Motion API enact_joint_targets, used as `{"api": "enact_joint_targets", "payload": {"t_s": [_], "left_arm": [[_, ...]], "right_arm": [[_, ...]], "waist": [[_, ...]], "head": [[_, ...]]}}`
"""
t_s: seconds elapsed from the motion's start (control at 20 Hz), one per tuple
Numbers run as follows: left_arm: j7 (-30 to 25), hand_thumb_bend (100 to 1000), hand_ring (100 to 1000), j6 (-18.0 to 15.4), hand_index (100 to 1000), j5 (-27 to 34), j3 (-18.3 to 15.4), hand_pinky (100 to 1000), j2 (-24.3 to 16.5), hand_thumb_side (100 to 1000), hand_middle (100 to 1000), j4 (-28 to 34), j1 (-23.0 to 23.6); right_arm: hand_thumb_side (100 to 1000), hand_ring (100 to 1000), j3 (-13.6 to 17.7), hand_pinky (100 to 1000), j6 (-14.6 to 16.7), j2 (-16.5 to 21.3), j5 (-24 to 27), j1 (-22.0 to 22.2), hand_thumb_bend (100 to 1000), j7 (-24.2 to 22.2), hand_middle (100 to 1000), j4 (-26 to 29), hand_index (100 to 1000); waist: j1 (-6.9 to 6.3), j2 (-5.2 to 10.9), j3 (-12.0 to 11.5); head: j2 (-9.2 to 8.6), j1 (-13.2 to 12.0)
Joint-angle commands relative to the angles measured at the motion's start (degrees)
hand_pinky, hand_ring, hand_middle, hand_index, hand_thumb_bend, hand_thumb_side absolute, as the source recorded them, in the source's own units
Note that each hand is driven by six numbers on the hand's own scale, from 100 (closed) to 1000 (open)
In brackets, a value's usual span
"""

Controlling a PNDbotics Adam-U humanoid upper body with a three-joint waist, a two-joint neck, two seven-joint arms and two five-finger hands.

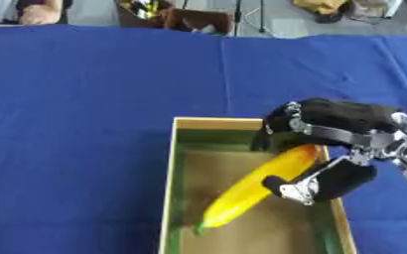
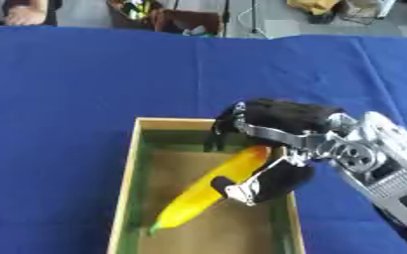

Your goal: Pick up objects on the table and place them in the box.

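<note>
A yellow banana with a green tip hangs slantwise over the open cardboard box, its lower end down near the box floor. My right hand comes in from the right over the box's right wall, fingers above and thumb below curled round the banana's upper end. The left hand shows in neither view.
A blue cloth covers the whole table. Chairs and clutter stand beyond the far edge, and a person's hand rests at the far left corner off the work area.
</note>
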State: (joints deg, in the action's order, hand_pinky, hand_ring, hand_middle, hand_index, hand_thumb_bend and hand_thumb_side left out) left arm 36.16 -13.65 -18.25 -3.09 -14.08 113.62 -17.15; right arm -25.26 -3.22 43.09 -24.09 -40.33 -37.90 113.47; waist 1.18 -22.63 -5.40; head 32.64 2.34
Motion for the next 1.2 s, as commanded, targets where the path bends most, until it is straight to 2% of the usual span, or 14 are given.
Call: {"api": "enact_joint_targets", "payload": {"t_s": [0.05, 0.35, 0.85, 1.05, 1.2], "left_arm": [[-0.21, 100, 582, 0.02, 832, 0.05, -0.08, 476, -0.70, 1000, 646, 0.97, -0.21], [-0.22, 100, 582, 0.11, 831, 0.08, -0.05, 476, -0.61, 1000, 646, 0.97, -0.09], [-0.46, 100, 580, 0.25, 830, 0.11, 0.02, 476, -0.45, 1000, 645, 0.97, 0.17], [-0.43, 100, 580, 0.29, 830, 0.09, -0.06, 475, -0.42, 1000, 644, 0.97, 0.24], [-0.42, 100, 580, 0.31, 829, 0.06, -0.08, 475, -0.30, 1000, 644, 0.97, 0.21]], "right_arm": [[449, 769, 1.20, 753, 1.26, 1.32, -1.10, -0.70, 475, -1.16, 641, 1.11, 789], [458, 760, 2.00, 748, 1.44, 1.19, -0.70, -0.53, 490, -0.26, 623, 1.12, 782], [532, 744, 5.52, 744, 2.42, 1.10, 2.85, -1.36, 538, 5.58, 600, 1.12, 769], [569, 738, 8.41, 742, 3.03, 1.22, 5.20, -1.41, 540, 8.36, 593, 1.12, 766], [589, 726, 11.21, 734, 3.18, 1.23, 7.46, -0.71, 494, 10.83, 587, 1.12, 778]], "waist": [[-0.10, 1.16, 0.03], [-0.19, 1.18, 0.11], [-0.48, 1.60, 0.43], [-0.65, 1.72, 0.76], [-0.79, 1.75, 1.09]], "head": [[-0.47, -0.07], [-0.50, -0.23], [-0.71, -0.49], [-0.60, -0.81], [-0.46, -1.21]]}}
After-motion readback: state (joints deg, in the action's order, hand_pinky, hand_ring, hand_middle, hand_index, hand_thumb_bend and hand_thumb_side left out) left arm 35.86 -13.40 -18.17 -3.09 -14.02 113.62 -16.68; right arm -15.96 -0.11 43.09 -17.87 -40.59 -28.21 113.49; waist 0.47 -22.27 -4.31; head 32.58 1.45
